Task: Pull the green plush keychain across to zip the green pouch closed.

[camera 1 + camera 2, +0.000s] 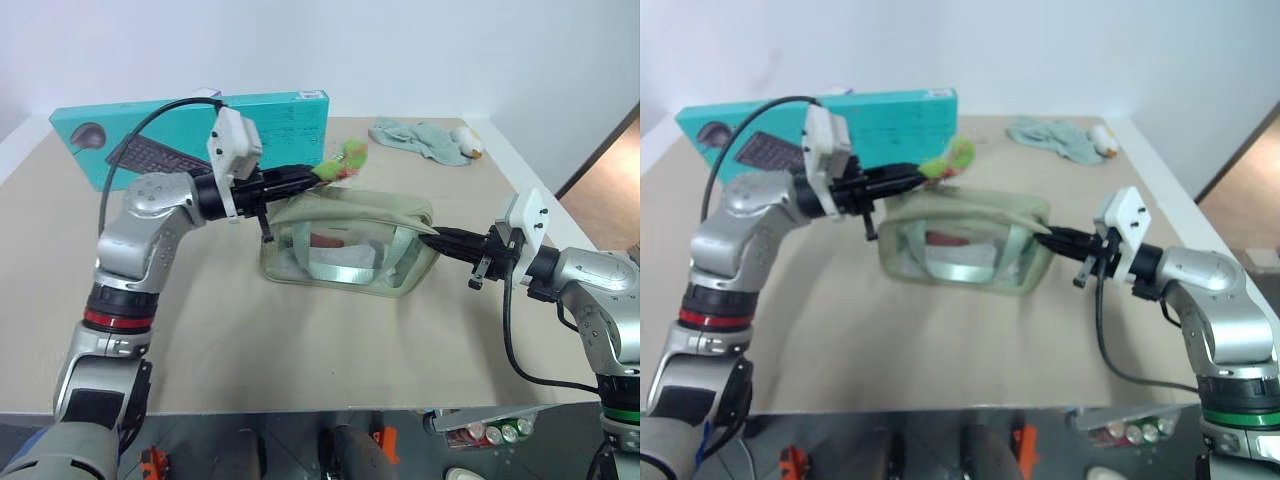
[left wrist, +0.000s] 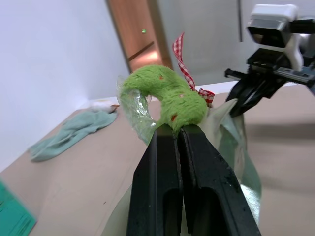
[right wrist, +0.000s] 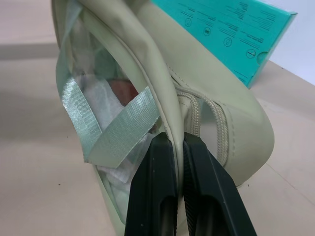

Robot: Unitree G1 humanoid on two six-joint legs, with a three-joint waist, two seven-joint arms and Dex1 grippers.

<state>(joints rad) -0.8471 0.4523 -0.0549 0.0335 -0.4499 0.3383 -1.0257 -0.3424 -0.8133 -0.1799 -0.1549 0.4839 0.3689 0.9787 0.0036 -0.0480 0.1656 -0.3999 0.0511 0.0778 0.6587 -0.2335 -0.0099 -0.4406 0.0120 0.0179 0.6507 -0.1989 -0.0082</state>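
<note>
Left eye view shows the green pouch (image 1: pixel 345 240) lying near the middle of the desk (image 1: pixel 300 350), its zipper side up, in front of the teal box (image 1: pixel 200 130) that stands along the far edge. The left gripper (image 1: pixel 318 175) is clamped on the green plush keychain (image 1: pixel 349 155), held above the pouch's far left corner. The right gripper (image 1: pixel 425 235) pinches the pouch's right end, while a pale teal cloth (image 1: pixel 415 135) lies near the far right corner.

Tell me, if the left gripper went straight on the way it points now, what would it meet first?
Probably the right gripper, though depth is unclear. The left gripper, shut on the green plush keychain, points along the top of the green pouch toward the end that the right gripper pinches.
</note>
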